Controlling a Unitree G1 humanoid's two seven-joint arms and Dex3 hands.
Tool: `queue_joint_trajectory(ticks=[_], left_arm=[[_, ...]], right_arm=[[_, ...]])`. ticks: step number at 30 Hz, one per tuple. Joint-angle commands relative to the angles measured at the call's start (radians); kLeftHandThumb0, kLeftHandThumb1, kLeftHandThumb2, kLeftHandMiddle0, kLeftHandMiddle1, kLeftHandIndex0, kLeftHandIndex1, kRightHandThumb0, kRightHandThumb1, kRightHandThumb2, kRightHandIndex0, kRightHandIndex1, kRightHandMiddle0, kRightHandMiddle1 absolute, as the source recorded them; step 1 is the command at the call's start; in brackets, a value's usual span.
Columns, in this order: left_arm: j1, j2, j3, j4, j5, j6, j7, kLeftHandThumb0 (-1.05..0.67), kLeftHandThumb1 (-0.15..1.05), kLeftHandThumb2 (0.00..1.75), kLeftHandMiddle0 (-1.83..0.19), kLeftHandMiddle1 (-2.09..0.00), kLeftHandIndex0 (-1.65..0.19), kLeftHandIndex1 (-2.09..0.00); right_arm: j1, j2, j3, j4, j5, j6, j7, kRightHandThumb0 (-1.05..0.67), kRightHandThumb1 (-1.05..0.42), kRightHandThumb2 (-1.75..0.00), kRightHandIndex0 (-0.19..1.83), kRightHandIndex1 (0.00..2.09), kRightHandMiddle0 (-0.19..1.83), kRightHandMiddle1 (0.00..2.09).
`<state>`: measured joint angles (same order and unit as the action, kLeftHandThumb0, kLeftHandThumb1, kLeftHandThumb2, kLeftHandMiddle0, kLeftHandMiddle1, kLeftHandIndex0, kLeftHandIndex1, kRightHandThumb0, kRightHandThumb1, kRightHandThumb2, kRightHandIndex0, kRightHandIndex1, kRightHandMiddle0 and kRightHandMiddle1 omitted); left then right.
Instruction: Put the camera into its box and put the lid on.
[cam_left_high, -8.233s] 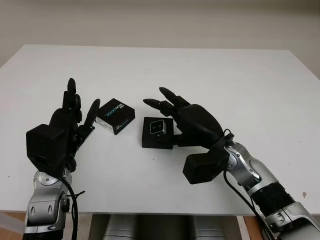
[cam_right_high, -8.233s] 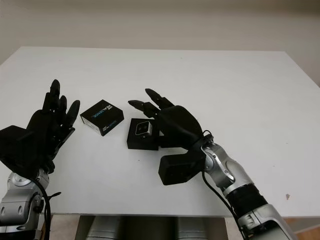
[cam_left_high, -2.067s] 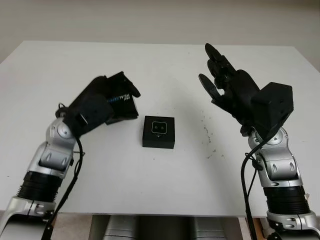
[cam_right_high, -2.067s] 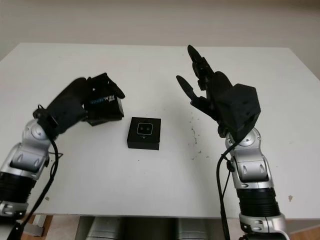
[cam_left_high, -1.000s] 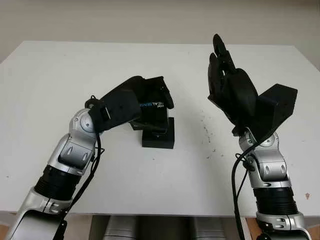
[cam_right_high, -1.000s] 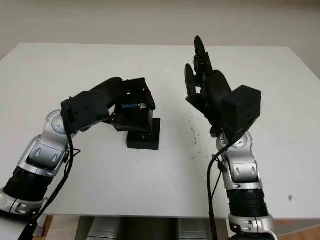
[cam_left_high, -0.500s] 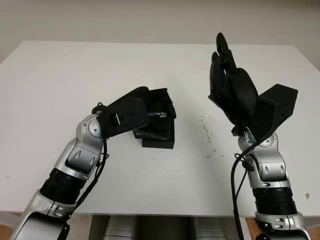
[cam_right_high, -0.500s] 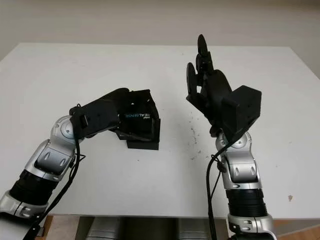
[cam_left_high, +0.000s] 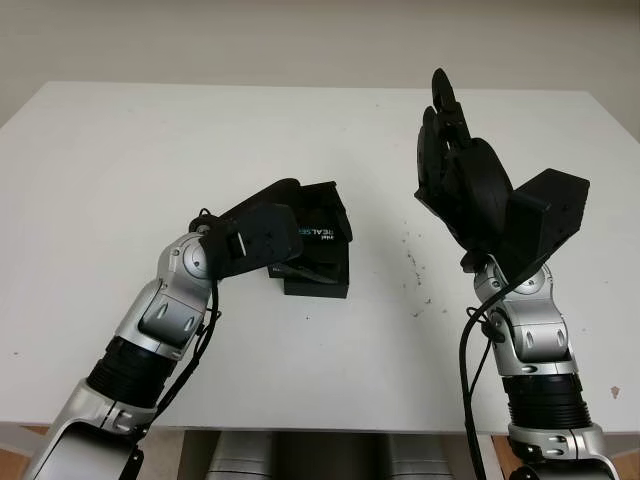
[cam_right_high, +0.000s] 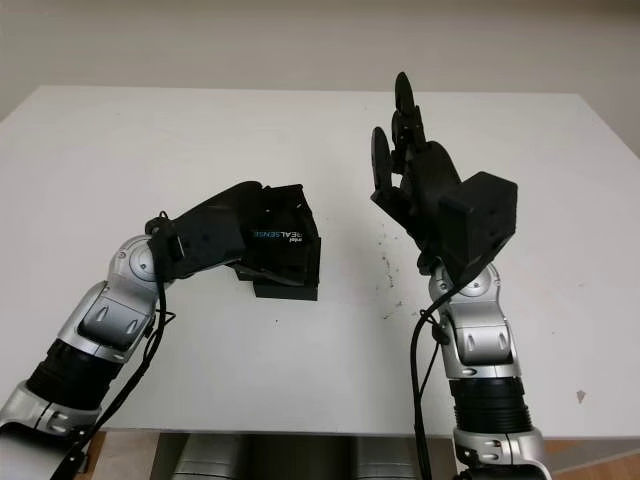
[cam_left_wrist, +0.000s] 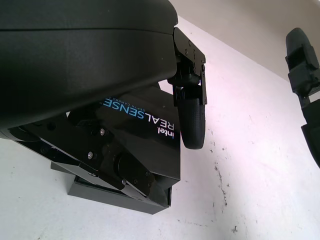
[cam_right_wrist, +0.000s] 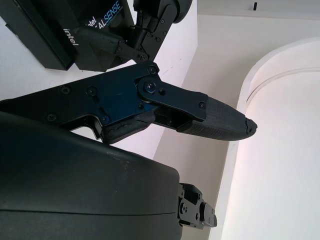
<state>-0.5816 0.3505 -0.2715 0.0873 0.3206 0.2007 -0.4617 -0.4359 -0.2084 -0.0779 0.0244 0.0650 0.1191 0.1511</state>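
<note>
Box (cam_left_high: 318, 284) sits near the middle of the white table (cam_left_high: 150, 150), just left of centre in the head views, black and low, with only its front wall and right edge showing from under the lid. Its lid (cam_left_high: 318, 230), black with "intel REALSENSE" printed across it, is tilted over the box, the left side raised and the lower edge down against the box top. Whether the camera is inside the box cannot be told, since the lid and hand cover the opening.

Reaching in from the lower left of the frame, the left hand (cam_left_high: 262, 238) is clamped around the lid; in the left wrist view one finger (cam_left_wrist: 191, 117) lies along the lid's (cam_left_wrist: 142, 130) right edge and others hold its lower edge above the box (cam_left_wrist: 117, 192).

On the right of the frame, the right hand (cam_left_high: 462, 180) is raised well above the table, holding nothing, uncurled and pointing up, well apart from the box.
</note>
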Motion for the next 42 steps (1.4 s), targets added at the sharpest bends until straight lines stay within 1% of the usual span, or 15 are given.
queue_joint_trajectory(ticks=[1,7,11,16,18,20,26,31,35,42], left_arm=[[-0.022,-0.007,-0.002,0.016,0.002,-0.003,0.005,-0.02,0.94,0.05,-0.38,-1.52,-0.28,-1.59],[-0.032,-0.025,-0.002,0.043,-0.006,0.008,0.005,-0.02,0.94,0.05,-0.38,-1.51,-0.28,-1.59],[-0.051,-0.037,-0.009,0.054,-0.006,0.054,-0.008,-0.04,0.93,0.05,-0.37,-1.52,-0.27,-1.61],[-0.063,-0.052,-0.006,0.070,-0.020,0.071,-0.013,-0.04,0.92,0.04,-0.38,-1.55,-0.29,-1.63],[-0.067,-0.057,-0.003,0.071,-0.027,0.092,-0.020,-0.05,0.92,0.04,-0.38,-1.55,-0.29,-1.63],[-0.072,-0.060,0.000,0.066,-0.037,0.125,-0.029,-0.05,0.92,0.05,-0.37,-1.55,-0.28,-1.64],[-0.080,-0.060,0.003,0.049,-0.062,0.190,-0.054,-0.07,0.93,0.05,-0.36,-1.55,-0.28,-1.65],[-0.078,-0.058,0.004,0.036,-0.094,0.215,-0.081,-0.07,0.92,0.05,-0.33,-1.60,-0.28,-1.71],[-0.073,-0.057,-0.005,0.005,-0.100,0.251,-0.094,-0.08,0.92,0.05,-0.33,-1.59,-0.27,-1.69],[-0.068,-0.059,-0.021,-0.017,-0.118,0.288,-0.128,-0.08,0.93,0.06,-0.34,-1.62,-0.27,-1.67]], right_arm=[[-0.015,-0.003,-0.001,-0.011,0.001,-0.009,0.002,-0.81,-1.05,-0.74,-0.19,0.00,-0.19,0.00],[-0.019,-0.002,0.004,-0.018,-0.007,0.004,-0.004,-0.81,-1.05,-0.70,-0.19,0.00,-0.19,0.00],[-0.016,-0.004,0.005,-0.029,-0.006,0.018,-0.001,-0.82,-1.05,-0.67,-0.19,0.00,-0.19,0.00],[-0.016,-0.006,0.012,-0.037,-0.025,0.023,-0.005,-0.81,-1.05,-0.67,-0.19,0.00,-0.19,0.00],[-0.016,-0.006,0.012,-0.036,-0.031,0.022,-0.006,-0.80,-1.05,-0.67,-0.19,0.00,-0.19,0.00],[-0.017,-0.006,0.013,-0.034,-0.034,0.018,-0.006,-0.82,-1.05,-0.67,-0.19,0.00,-0.19,0.00],[-0.020,-0.002,0.011,-0.035,-0.026,0.034,-0.001,-0.79,-1.05,-0.68,-0.19,0.00,-0.19,0.00],[-0.017,-0.006,0.016,-0.047,-0.031,0.052,0.002,-0.77,-1.05,-0.67,-0.19,0.00,-0.19,0.00],[-0.013,-0.009,0.016,-0.045,-0.035,0.043,0.004,-0.79,-1.05,-0.68,-0.19,0.00,-0.19,0.00],[-0.009,-0.008,0.015,-0.048,-0.029,0.044,0.015,-0.79,-1.05,-0.68,-0.19,0.00,-0.19,0.00]])
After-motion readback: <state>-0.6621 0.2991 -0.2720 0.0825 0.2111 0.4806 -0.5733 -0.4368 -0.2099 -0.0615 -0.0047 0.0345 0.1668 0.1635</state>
